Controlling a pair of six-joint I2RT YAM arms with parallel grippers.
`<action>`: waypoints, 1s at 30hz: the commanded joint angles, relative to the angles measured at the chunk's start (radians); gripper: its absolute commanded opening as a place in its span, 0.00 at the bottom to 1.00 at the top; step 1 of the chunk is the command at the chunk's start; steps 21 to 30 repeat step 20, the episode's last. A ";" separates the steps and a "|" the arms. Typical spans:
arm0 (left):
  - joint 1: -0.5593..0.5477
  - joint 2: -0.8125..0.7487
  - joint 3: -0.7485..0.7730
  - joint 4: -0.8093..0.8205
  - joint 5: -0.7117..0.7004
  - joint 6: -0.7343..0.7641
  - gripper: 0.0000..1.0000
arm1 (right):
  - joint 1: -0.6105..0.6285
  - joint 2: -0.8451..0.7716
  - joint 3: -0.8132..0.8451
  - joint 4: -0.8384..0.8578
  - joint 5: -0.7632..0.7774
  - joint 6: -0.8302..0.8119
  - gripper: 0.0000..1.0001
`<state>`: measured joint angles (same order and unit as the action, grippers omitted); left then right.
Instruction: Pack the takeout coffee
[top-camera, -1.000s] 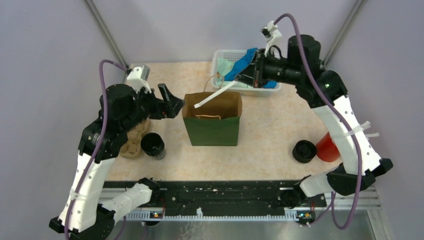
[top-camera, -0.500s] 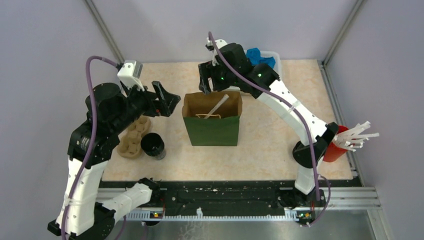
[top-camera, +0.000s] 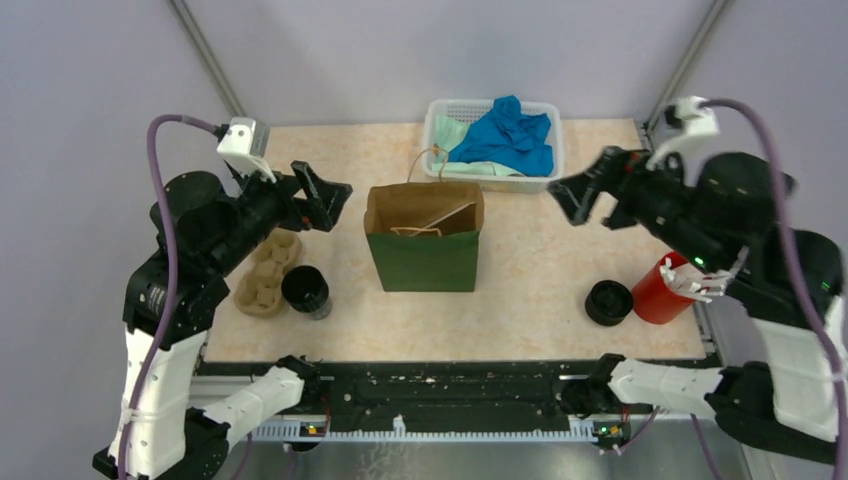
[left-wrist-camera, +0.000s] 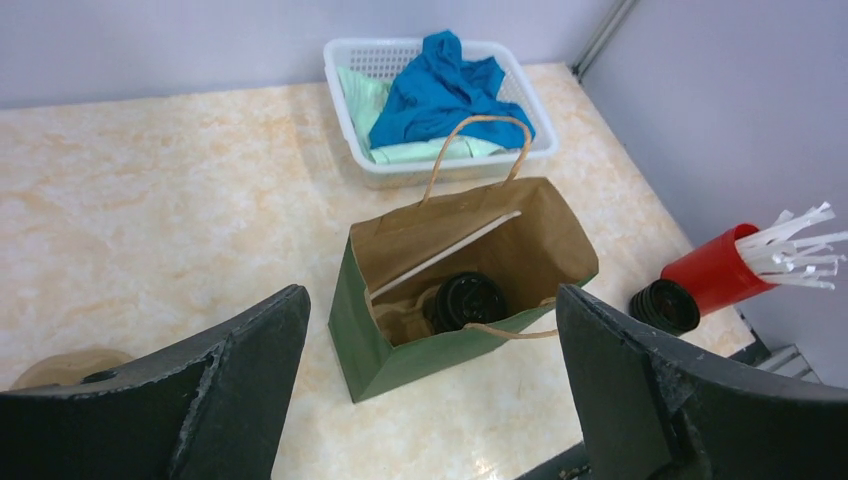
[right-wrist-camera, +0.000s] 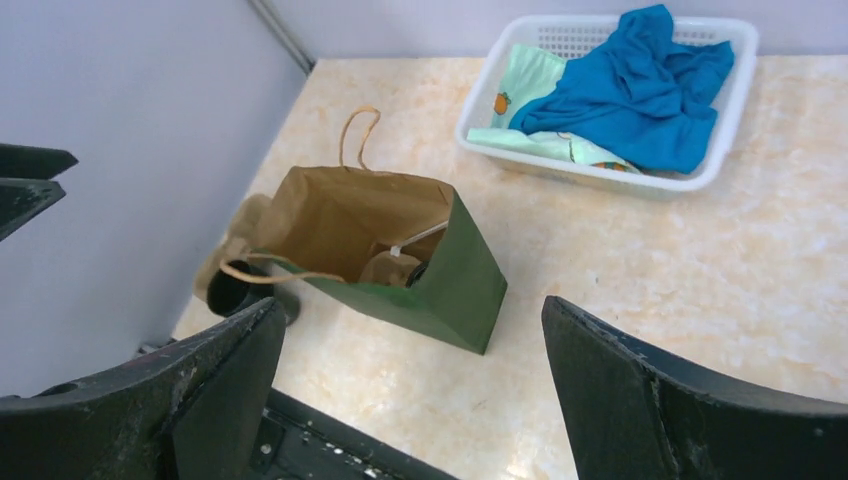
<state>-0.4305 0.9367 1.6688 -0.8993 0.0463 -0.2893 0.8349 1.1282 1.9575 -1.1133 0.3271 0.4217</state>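
A green paper bag stands open at the table's middle. In the left wrist view one takeout coffee lies inside the bag, with a white stick leaning across above it. Another black lidded cup stands left of the bag, and a short stack of black lids sits at the right. My left gripper hovers open and empty to the left of the bag. My right gripper hangs open and empty to the right of the bag. The right wrist view shows the bag and the left cup.
A tan cardboard cup tray lies beside the left cup. A red cup with white sticks stands at the right edge. A white basket holding blue and green cloths sits at the back.
My right gripper has opened and its arm has swung from above the bag to the right side. The white stick it held now rests in the bag. The left arm drew back slightly.
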 joint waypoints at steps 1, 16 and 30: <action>0.003 -0.031 0.038 0.124 -0.029 -0.005 0.99 | 0.001 -0.072 -0.065 -0.051 0.084 0.076 0.99; 0.003 -0.079 0.051 0.239 -0.127 -0.111 0.99 | 0.001 0.008 0.295 -0.206 0.083 0.029 0.99; 0.003 -0.092 0.039 0.228 -0.107 -0.132 0.99 | 0.001 -0.030 0.277 -0.177 0.049 0.044 0.99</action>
